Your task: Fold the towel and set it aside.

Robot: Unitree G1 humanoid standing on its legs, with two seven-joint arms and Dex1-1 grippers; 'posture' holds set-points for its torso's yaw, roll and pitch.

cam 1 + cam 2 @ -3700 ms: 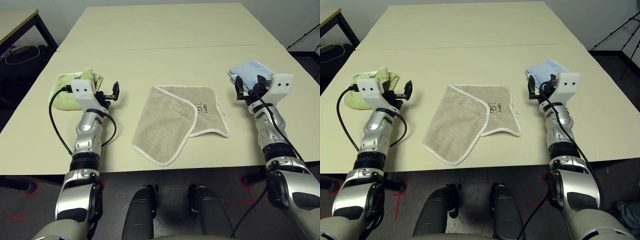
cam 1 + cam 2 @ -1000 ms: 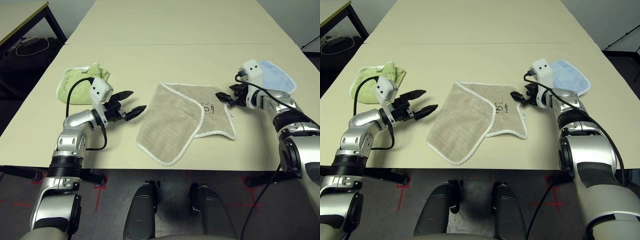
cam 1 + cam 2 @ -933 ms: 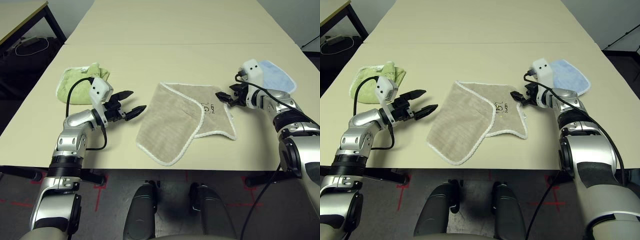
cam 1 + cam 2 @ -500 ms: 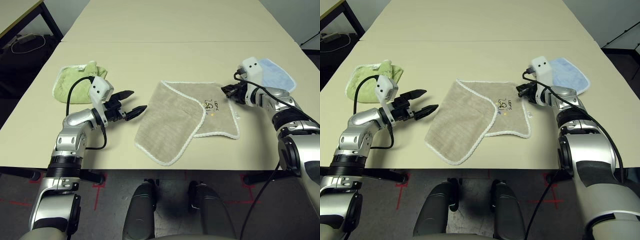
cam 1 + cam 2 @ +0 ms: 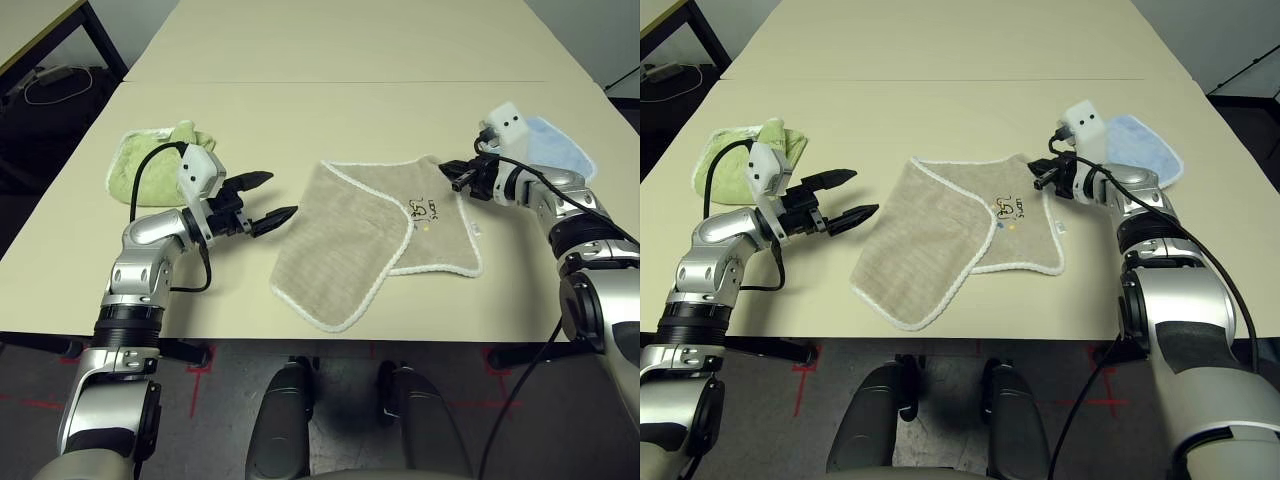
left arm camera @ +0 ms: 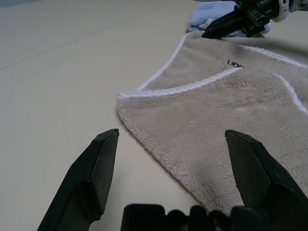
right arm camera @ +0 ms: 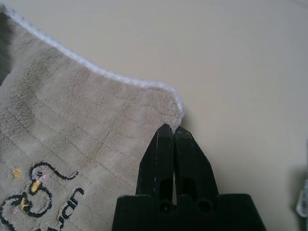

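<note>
Head view: the towel (image 5: 375, 235) is lying partly folded mid-surface (image 5: 330, 110), limp and light. Left wrist view: the left gripper (image 6: 175, 147) is gaping open beside its edge. Right wrist view: the right gripper (image 7: 173, 137) is pinching the far corner, the best hold.

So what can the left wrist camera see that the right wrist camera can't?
Left wrist view alone: the left gripper with its jaws wide open, the folded-over flap of the towel, and a bit of the light blue towel. Right wrist view alone: the gold and black stitched logo up close. Both: the right gripper, jaws shut at the towel's corner.
</note>
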